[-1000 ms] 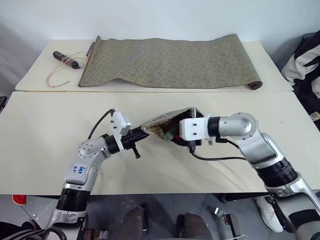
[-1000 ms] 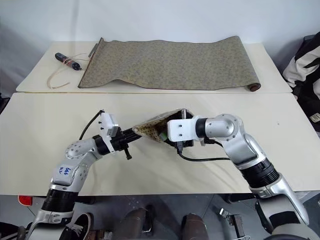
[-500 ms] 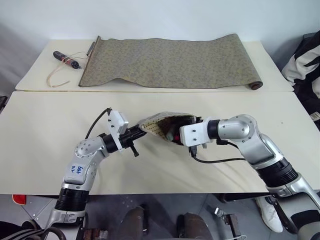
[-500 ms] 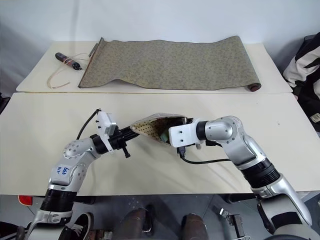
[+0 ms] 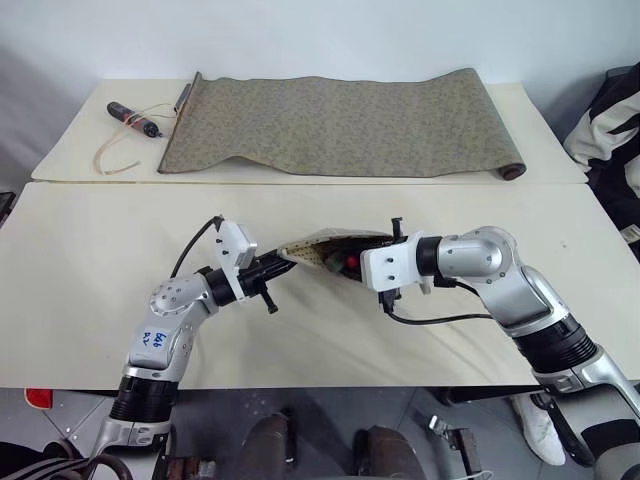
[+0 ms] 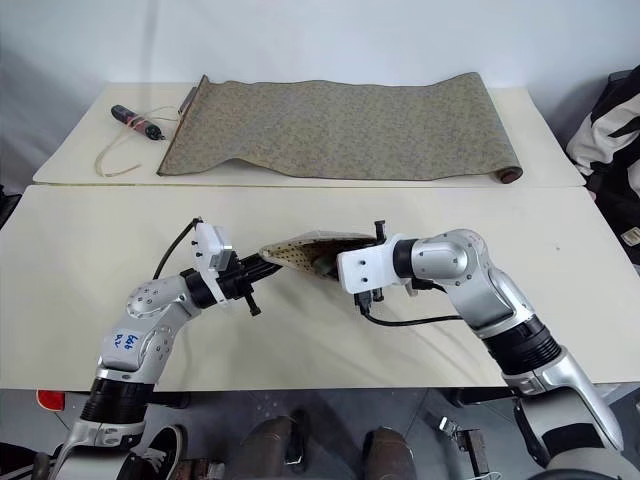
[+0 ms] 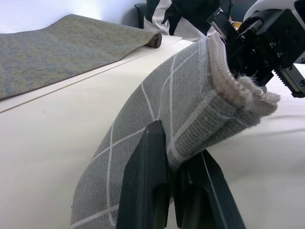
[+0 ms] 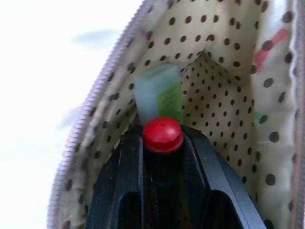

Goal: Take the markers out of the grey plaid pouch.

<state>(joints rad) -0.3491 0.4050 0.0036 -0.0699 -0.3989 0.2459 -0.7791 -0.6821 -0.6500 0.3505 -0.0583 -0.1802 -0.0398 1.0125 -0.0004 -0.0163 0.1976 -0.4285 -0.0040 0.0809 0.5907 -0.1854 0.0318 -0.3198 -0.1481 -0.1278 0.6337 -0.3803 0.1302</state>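
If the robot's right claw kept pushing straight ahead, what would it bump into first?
The right gripper is already inside the grey plaid pouch, closed around the red-ended marker. Straight on, it would probably meet the pale green marker just ahead, then the dotted lining.

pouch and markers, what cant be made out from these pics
- Red-ended marker: its body in the right wrist view, hidden between the right gripper fingers.
- Pale green marker: its length, blurred and sunk in the grey plaid pouch lining.
- How many markers remain, in the eye views: mouth too small.
- Pouch's far end, left wrist view: hidden behind the left gripper.
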